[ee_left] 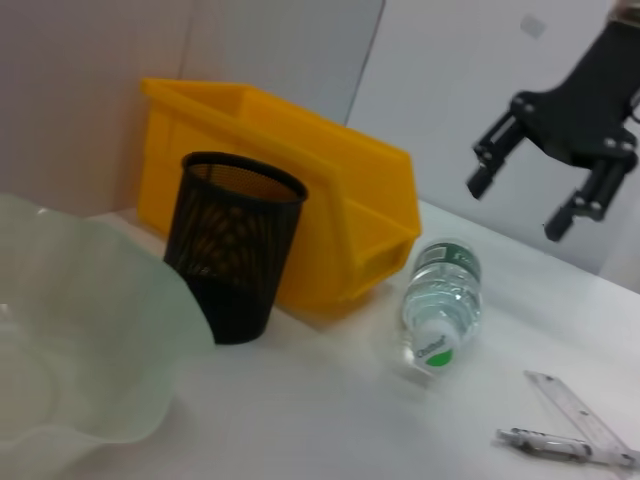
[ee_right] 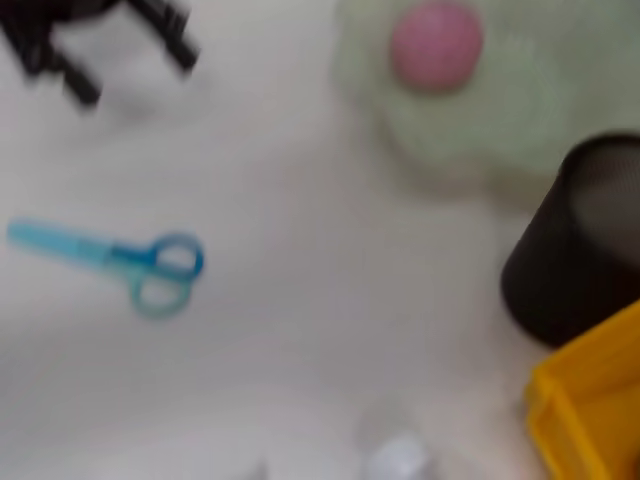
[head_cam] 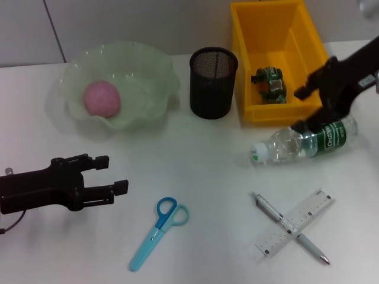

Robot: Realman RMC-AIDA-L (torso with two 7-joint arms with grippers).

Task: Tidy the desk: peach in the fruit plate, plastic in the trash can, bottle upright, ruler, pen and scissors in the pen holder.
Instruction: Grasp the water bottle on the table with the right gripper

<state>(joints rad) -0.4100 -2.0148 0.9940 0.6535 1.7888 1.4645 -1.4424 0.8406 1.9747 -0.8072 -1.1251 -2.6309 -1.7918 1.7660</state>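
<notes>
1 bottle point(head_cam: 305, 142) lying flat, label "Cestbon".

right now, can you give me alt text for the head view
The right tool hangs open over a bottle lying beside a yellow bin. The left tool waits open near blue scissors; a peach sits in the green plate.

A white bench point(head_cam: 195, 177) fills the head view. Behind it stands a pale grey wall point(head_cam: 118, 23) with a thin vertical seam.
</notes>
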